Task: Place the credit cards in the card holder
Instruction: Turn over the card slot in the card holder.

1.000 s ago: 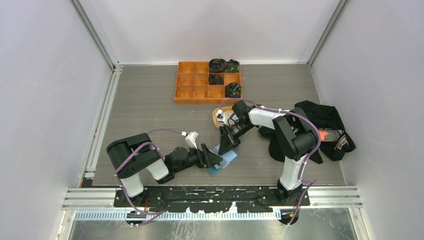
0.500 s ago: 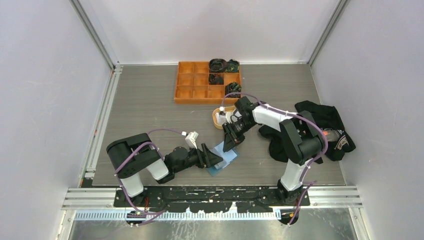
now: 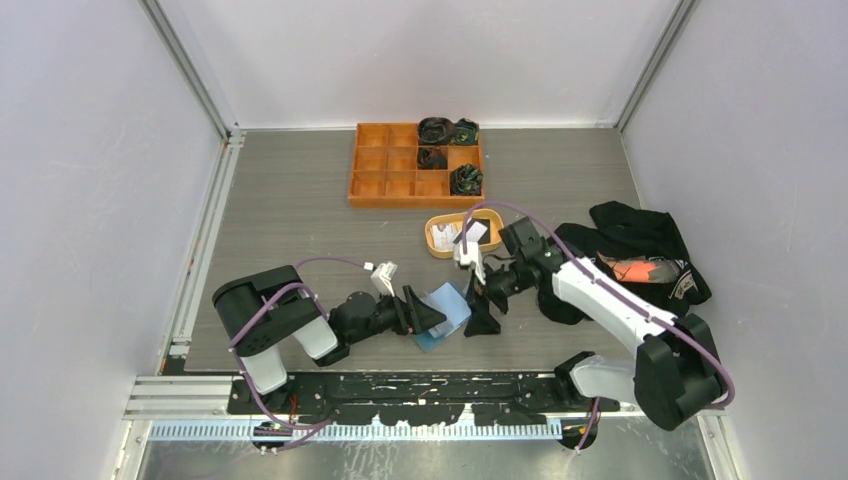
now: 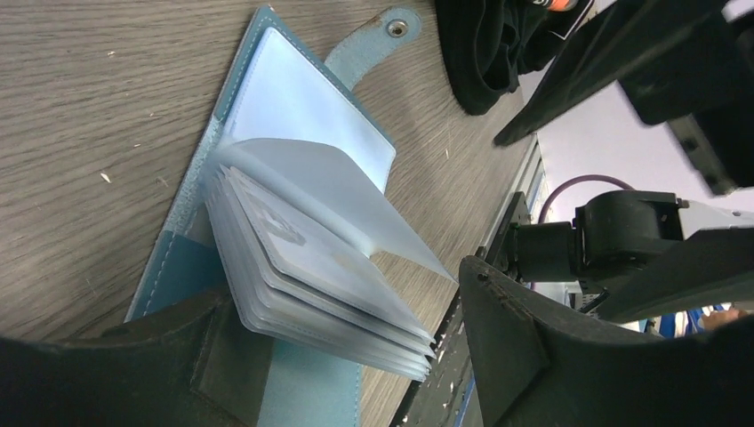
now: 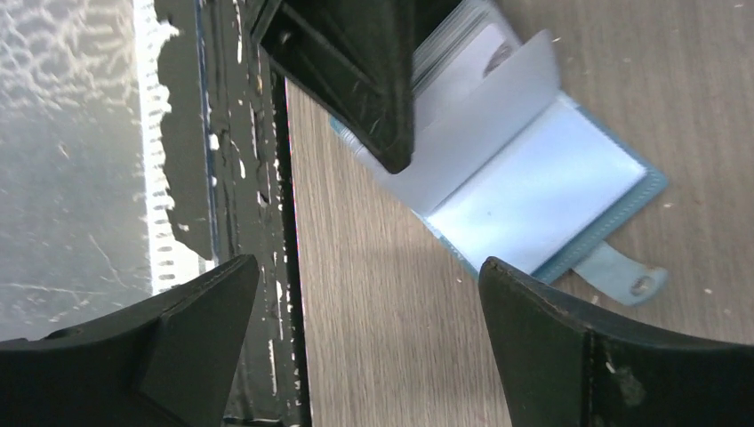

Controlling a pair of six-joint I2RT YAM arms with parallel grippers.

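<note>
The blue card holder point(image 3: 452, 302) lies open on the table near the front edge, its clear sleeves point(image 4: 311, 267) fanned up and the snap tab point(image 4: 373, 40) flat. A grey card with faint print shows inside the top sleeve. My left gripper point(image 4: 342, 285) is open around the sleeve stack, one finger point(image 4: 133, 374) resting on the blue cover and the other finger point(image 4: 525, 356) just clear of the sleeve edges. My right gripper point(image 3: 482, 322) hangs wide open and empty just right of the holder point(image 5: 533, 187). More credit cards point(image 3: 466, 233), white, lie in the tan dish point(image 3: 436, 240).
An orange compartment tray point(image 3: 385, 165) with dark rolled items stands at the back. A heap of black cloth point(image 3: 640, 245) lies at the right. The table's front rail point(image 5: 240, 178) runs close beside my right gripper point(image 5: 369, 267).
My right gripper has swung away from above the holder toward the front right and opened wide. One sleeve of the holder now stands up. The left arm has not moved.
</note>
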